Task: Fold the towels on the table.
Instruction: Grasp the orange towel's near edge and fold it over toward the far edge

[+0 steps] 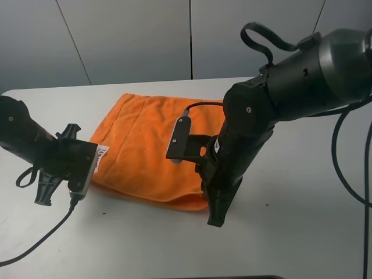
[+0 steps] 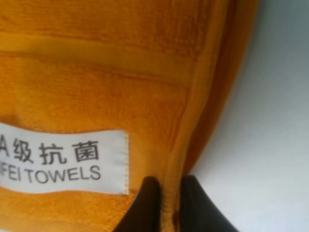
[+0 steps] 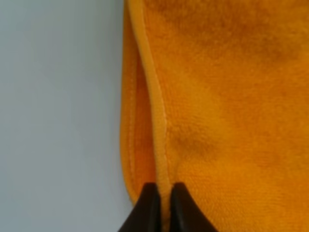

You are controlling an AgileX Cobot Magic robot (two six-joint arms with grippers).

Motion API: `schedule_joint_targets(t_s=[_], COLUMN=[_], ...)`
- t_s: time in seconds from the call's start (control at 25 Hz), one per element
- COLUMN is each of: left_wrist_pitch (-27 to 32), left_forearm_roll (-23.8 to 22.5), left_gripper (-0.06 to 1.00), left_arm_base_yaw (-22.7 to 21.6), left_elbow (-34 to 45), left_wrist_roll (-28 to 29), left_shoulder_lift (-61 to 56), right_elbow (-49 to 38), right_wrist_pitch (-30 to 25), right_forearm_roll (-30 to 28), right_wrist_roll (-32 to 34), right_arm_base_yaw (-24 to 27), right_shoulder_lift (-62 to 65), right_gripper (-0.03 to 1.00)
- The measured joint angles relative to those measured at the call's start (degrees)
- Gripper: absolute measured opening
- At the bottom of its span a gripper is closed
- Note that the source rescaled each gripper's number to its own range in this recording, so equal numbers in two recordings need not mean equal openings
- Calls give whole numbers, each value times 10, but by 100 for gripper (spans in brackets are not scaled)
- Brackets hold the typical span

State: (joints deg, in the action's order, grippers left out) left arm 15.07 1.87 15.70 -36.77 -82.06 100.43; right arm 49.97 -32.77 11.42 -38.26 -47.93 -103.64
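Observation:
The orange towel [image 1: 148,145] lies on the white table [image 1: 290,232], apparently doubled over, with two layers showing at its edges. My left gripper [image 2: 167,186] is at the towel's front-left corner, shut on the stitched hem beside the white label [image 2: 63,162]. That same gripper [image 1: 96,160] reaches in from the left in the high view. At the towel's front-right corner, my right gripper [image 3: 163,191] is shut on the hem [image 3: 157,111], its dark fingers [image 3: 147,208] pinching the top layer. In the high view the right arm hides its own fingertips.
Grey wall panels [image 1: 133,35] stand behind the table's far edge. Black cables [image 1: 340,157] trail from the left arm [image 1: 35,238] and the right arm. Bare white tabletop surrounds the towel on all sides.

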Motion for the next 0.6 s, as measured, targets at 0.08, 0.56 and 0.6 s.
schedule_joint_targets(t_s=[0.08, 0.56, 0.6], left_wrist_pitch=[1, 60, 70], left_forearm_roll=[0, 13, 14], left_gripper=[0, 0, 0], left_arm_base_yaw=[0, 0, 0], left_elbow=[0, 1, 1], left_wrist_roll=[11, 23, 23], left_shoulder_lift=[-22, -177, -188], right_elbow=[0, 15, 16], right_wrist_pitch=[0, -3, -3], right_forearm_roll=[0, -66, -70], right_wrist_roll=[0, 56, 61], right_arm_base_yaw=[0, 0, 0], right_shoulder_lift=[13, 49, 59], right_gripper=[0, 0, 0])
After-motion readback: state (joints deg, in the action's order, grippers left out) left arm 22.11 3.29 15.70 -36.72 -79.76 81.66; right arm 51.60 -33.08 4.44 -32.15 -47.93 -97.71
